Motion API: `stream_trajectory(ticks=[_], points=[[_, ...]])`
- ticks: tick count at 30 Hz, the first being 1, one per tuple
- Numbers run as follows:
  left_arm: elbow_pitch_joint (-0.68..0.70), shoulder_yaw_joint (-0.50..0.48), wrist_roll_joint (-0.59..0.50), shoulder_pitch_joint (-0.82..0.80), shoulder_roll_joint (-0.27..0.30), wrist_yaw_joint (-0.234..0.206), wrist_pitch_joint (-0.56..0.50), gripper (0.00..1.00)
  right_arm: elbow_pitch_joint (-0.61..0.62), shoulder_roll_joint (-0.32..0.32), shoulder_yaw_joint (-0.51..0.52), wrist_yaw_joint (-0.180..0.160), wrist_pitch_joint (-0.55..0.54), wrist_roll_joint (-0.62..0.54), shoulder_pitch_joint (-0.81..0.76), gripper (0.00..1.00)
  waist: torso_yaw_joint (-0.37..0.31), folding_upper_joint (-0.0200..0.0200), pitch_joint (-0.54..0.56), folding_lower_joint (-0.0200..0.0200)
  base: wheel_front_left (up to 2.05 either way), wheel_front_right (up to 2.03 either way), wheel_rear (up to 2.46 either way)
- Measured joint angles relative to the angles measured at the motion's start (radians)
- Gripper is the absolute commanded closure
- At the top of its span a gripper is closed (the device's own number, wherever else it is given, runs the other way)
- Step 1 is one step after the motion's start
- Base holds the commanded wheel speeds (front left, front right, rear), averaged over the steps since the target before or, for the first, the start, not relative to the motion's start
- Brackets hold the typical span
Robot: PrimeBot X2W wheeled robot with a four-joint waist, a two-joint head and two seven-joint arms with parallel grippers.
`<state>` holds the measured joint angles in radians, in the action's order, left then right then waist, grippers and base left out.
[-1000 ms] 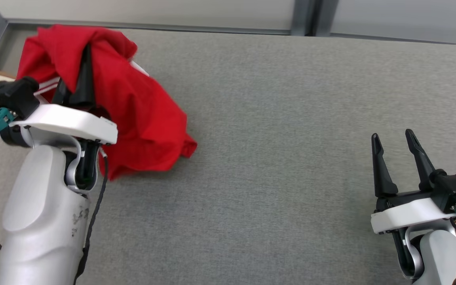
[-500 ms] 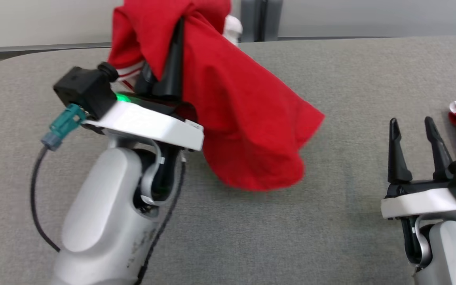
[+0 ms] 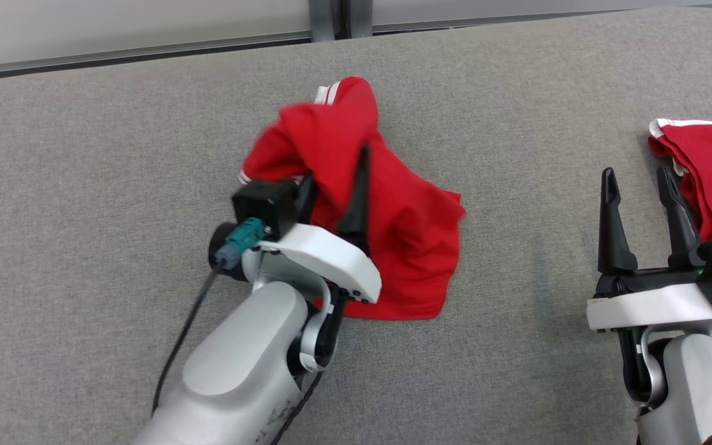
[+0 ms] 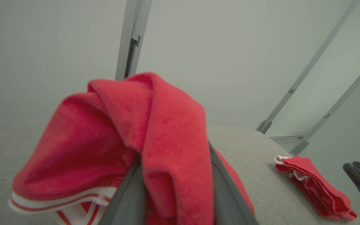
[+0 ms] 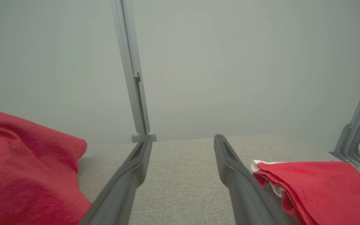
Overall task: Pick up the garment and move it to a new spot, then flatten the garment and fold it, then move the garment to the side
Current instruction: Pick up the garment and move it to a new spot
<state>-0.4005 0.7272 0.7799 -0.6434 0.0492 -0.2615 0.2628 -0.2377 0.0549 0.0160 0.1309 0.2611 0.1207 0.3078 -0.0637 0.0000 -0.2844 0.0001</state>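
**A:** Where's the garment (image 3: pixel 405 235)?

**B:** Mid-table on the grey table top (image 3: pixel 96 185), slightly left of centre. Its lower edge lies on the surface. The upper part is bunched over our left gripper (image 3: pixel 337 176).

**A:** Pincer state?

**B:** The left fingers (image 4: pixel 227 200) stand apart, with a fold hanging over and between them. We read that as let go: the cloth rests on them and isn't clamped. Our right gripper (image 3: pixel 635 179) is wide open and empty, parked near right.

**A:** Why there?

**B:** Our guess is that it's out of the drop zone and ready for flattening. It sits just beside the folded red garment (image 3: pixel 711 167) at the right. We can't tell if they touch.

**A:** Progress?

**B:** The move to the new spot looks about done. Flatten and fold haven't started, and the cloth is a heap.

**A:** Risk?

**B:** Fabric could snag on the left fingers when we back out and drag the heap along. We'd dip first, then withdraw toward the near side.
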Motion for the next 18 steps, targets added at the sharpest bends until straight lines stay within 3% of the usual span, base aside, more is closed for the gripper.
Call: stream_trajectory(ticks=[3, 7, 12, 18], points=[[-0.072, 0.014, -0.005, -0.023, -0.005, 0.012, 0.0, 0.0, -0.002, 0.0, 0.012, 0.0, 0.0, 0.002, 0.0, 0.0, 0.006, 0.0, 0.0, 0.0, 0.0, 0.0, 0.0], [-0.109, -0.044, -0.034, -0.035, 0.0, 0.037, 0.0, 0.0, -0.002, -0.002, 0.022, 0.0, 0.0, 0.0, -0.005, 0.0, 0.034, 0.0, 0.008, 0.0, 0.0, 0.0, 0.0], [-0.093, -0.131, -0.101, 0.008, 0.025, 0.081, 0.0, 0.0, -0.007, 0.0, 0.026, 0.0, 0.0, -0.007, -0.022, 0.0, 0.085, 0.0, 0.03, 0.0, 0.0, 0.0, 0.0], [-0.013, -0.235, -0.189, 0.087, 0.089, 0.103, 0.001, 0.0, -0.012, 0.012, 0.024, 0.0, 0.0, -0.017, -0.042, 0.0, 0.143, 0.0, 0.062, -0.0001, 0.0, 0.0, 0.0]])
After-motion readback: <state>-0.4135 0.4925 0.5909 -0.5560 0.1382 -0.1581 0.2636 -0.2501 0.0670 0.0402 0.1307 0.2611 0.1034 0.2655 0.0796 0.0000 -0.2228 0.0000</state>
